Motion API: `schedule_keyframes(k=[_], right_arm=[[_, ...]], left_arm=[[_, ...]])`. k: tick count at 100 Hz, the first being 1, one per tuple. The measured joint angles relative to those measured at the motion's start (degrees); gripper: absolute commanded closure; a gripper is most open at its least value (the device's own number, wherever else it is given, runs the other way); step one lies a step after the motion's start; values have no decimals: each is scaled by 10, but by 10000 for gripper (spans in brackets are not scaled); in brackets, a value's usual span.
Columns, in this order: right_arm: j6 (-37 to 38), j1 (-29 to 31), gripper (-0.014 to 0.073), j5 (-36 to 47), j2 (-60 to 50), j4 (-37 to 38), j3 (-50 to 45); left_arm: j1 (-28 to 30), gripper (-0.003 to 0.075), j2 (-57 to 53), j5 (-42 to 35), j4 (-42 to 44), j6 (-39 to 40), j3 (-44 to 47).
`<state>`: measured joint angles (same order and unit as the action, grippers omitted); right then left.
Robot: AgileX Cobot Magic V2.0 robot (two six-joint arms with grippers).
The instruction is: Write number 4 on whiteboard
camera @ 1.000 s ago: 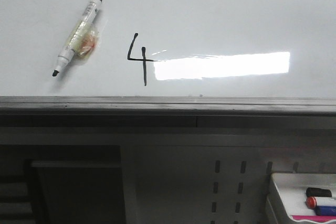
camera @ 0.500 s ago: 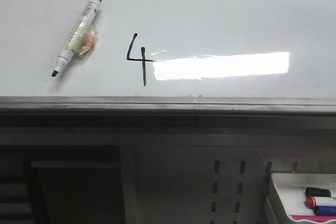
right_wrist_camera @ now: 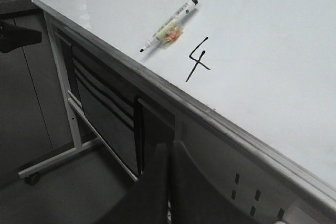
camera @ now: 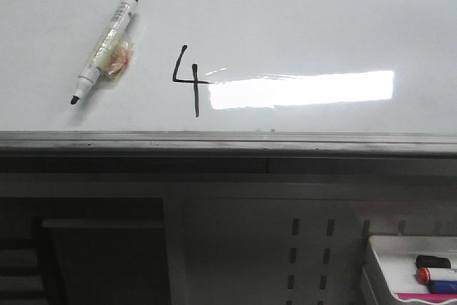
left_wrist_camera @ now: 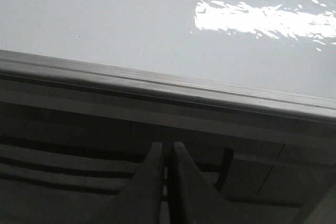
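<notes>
A black hand-drawn number 4 [camera: 188, 80] stands on the whiteboard [camera: 300, 19], just left of a bright light reflection; it also shows in the right wrist view [right_wrist_camera: 197, 60]. A black-capped marker [camera: 103, 48] wrapped in clear tape lies uncapped on the board left of the 4, apart from it, and shows in the right wrist view [right_wrist_camera: 169, 24]. My left gripper [left_wrist_camera: 167, 148] is shut and empty, below the whiteboard's grey edge [left_wrist_camera: 157, 85]. My right gripper [right_wrist_camera: 169, 148] is shut and empty, below and off the board's edge [right_wrist_camera: 199, 109]. Neither gripper shows in the front view.
A small white tray [camera: 407, 266] with red, black and blue markers sits low at the right, under the board. The board's grey metal frame [camera: 228, 141] runs across the front. A stand with a castor [right_wrist_camera: 32, 178] shows on the floor.
</notes>
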<state>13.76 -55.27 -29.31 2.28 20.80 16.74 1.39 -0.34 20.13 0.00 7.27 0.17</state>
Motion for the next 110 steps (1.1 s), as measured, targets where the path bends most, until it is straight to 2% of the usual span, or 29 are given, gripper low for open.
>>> schedule_keyframes(k=[70,79,93,110], right_arm=[[0,0,658,0,0,0,0],[0,6,658,24,0,0,-1],[-11,62,658,99,10,-13,-1],[-91,188,658,151,54,-92,-1]], left_arm=[[0,741,0,0,0,0,0],[0,741,0,0,0,0,0],[0,741,0,0,0,0,0],[0,741,0,0,0,0,0]])
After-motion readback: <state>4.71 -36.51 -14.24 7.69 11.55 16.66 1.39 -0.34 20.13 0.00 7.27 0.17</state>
